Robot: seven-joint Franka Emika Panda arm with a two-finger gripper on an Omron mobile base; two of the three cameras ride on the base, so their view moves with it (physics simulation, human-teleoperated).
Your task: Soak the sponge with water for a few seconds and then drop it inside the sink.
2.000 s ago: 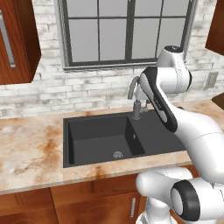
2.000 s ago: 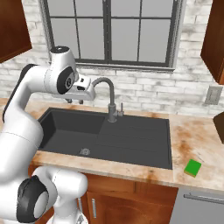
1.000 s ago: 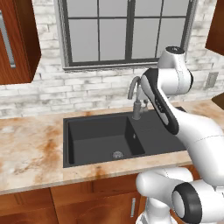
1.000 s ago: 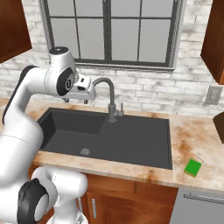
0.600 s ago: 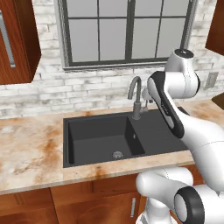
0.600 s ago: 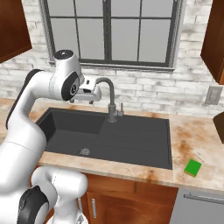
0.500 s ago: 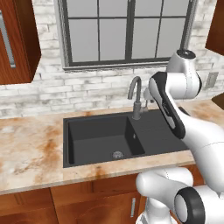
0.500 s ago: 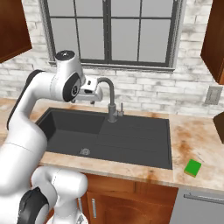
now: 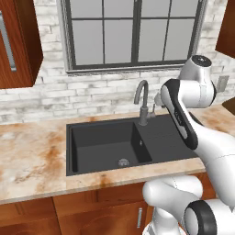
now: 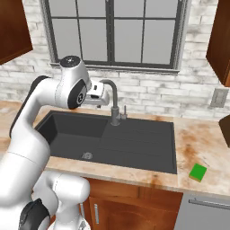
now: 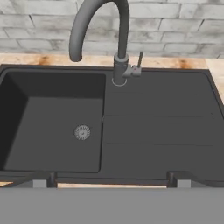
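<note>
The pincer (image 11: 112, 183) stands with its jaws wide apart and nothing between them; in the hand view its two dark fingertips (image 11: 41, 180) rise at the bottom, one low at the left and one low at the right, well apart from each other. In the right base view the pincer (image 10: 99, 95) is raised above the sink (image 10: 134, 150), just beside the curved spout of the faucet (image 10: 113, 101), on the basin side. In the left base view the arm (image 9: 193, 119) bends up from the lower right and its hand sits just to the right of the faucet (image 9: 143, 103).

The sponge (image 10: 197, 172) lies flat on the bench (image 10: 202, 139) near its front edge, to the right of the sink's right rim and well apart from the pincer. It is bright green, and nothing touches it.

The sink (image 11: 157, 127) is a dark basin with a round metal drain (image 11: 82, 132) in its floor, joined on the right to a flat drainboard of the same colour. The faucet (image 11: 113, 39) stands at the sink's back edge, between basin and drainboard, with its spout arching over the basin and a small lever (image 11: 139, 61) at its side. A window (image 10: 117, 33) is set in the white brick wall behind the bench.
</note>
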